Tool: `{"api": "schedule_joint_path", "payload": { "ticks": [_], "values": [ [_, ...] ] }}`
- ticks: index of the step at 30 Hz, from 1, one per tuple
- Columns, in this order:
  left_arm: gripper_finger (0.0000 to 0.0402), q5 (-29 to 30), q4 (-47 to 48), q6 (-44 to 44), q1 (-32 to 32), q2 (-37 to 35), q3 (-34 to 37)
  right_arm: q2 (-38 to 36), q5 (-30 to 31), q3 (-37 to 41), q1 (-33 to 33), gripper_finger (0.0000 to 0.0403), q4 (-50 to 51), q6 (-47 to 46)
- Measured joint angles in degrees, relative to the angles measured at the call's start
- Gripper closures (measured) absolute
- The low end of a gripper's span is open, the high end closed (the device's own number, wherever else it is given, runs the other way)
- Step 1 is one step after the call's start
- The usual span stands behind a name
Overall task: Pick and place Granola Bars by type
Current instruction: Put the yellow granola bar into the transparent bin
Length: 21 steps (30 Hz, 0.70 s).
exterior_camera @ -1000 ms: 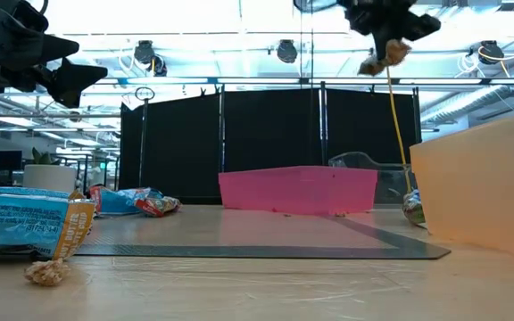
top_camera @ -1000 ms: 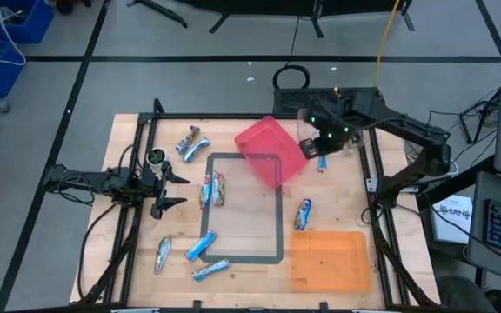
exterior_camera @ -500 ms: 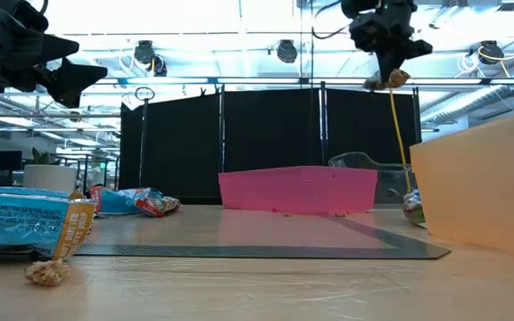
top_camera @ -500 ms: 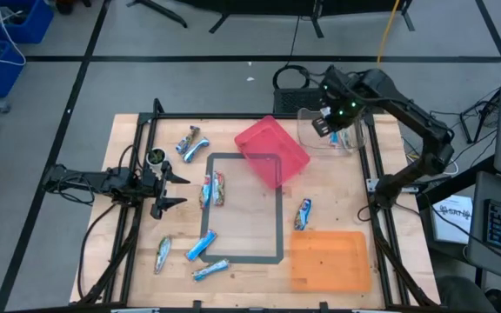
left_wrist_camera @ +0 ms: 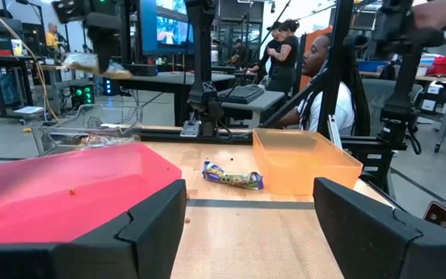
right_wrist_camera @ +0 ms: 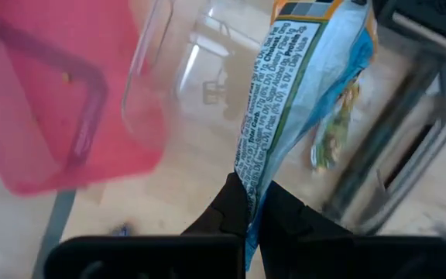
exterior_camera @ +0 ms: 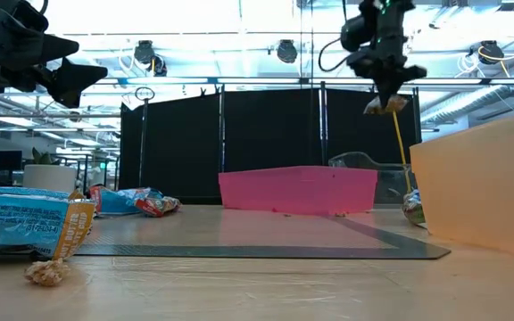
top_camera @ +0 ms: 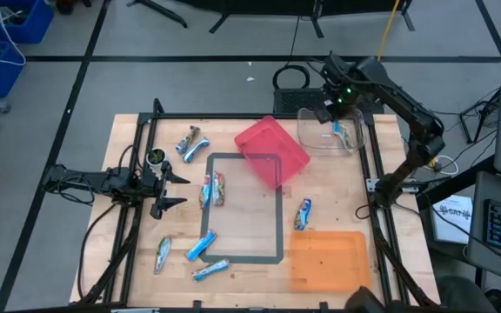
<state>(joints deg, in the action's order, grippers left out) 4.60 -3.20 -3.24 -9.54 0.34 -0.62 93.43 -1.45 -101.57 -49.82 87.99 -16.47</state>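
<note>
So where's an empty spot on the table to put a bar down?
Inside the grey tape rectangle, and between the pink bin and orange bin, the wood is mostly bare. The left side is crowded with scattered bars.

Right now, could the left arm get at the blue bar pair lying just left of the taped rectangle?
Probably yes. The left gripper hangs open beside that bar pair, with only bare table between them. The right gripper, shut on another bar, is far off over the clear bin.
</note>
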Motion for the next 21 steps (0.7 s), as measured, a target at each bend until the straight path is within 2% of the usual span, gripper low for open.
{"api": "schedule_joint_path", "payload": {
  "ticks": [12, 21],
  "values": [
    [0.0115, 0.01, 0.0, 0.01, 0.02, 0.0, 0.0, 9.66, 0.27, -0.01, -4.75, 0.04, -4.59, 2.32],
    [0.0123, 0.02, 0.0, 0.02, 0.02, 0.0, 0.0, 13.7, 7.62, -0.01, -4.48, 0.04, -2.02, 3.28]
  ]
}}
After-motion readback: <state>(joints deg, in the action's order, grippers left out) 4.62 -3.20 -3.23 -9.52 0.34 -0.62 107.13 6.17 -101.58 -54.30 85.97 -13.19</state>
